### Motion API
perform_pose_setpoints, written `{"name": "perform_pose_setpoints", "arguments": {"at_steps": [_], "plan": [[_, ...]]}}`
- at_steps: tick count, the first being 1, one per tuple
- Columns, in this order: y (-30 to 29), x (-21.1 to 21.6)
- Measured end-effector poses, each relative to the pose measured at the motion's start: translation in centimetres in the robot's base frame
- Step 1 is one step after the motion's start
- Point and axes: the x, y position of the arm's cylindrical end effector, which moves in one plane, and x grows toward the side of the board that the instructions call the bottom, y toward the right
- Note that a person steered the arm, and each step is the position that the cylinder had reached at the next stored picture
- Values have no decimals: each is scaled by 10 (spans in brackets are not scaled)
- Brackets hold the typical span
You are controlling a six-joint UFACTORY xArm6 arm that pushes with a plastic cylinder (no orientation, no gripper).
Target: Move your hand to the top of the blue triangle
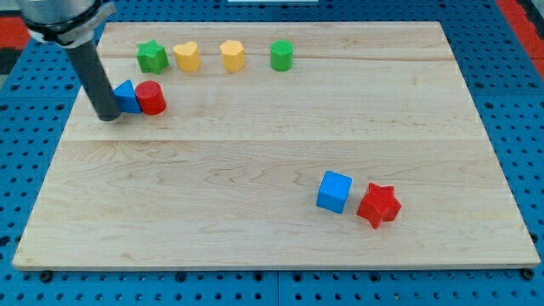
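Observation:
The blue triangle [128, 95] lies near the board's upper left, touching a red cylinder [151, 98] on its right. My tip [109, 116] rests on the board right against the triangle's left side, slightly toward the view's bottom. The dark rod rises from there to the view's top left and hides part of the triangle's left edge.
A green star [152, 57], a yellow heart [187, 56], a yellow hexagon [232, 55] and a green cylinder [281, 54] form a row along the board's top. A blue cube [334, 191] and a red star [378, 205] sit at the lower right. The wooden board [272, 161] lies on a blue pegboard.

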Motion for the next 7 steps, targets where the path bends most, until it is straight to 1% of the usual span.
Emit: {"name": "perform_pose_setpoints", "arguments": {"at_steps": [1, 2, 3, 4, 5, 6, 7], "plan": [[-42, -1], [-61, -16], [-39, -32], [2, -33], [3, -39], [2, -56], [17, -62]]}}
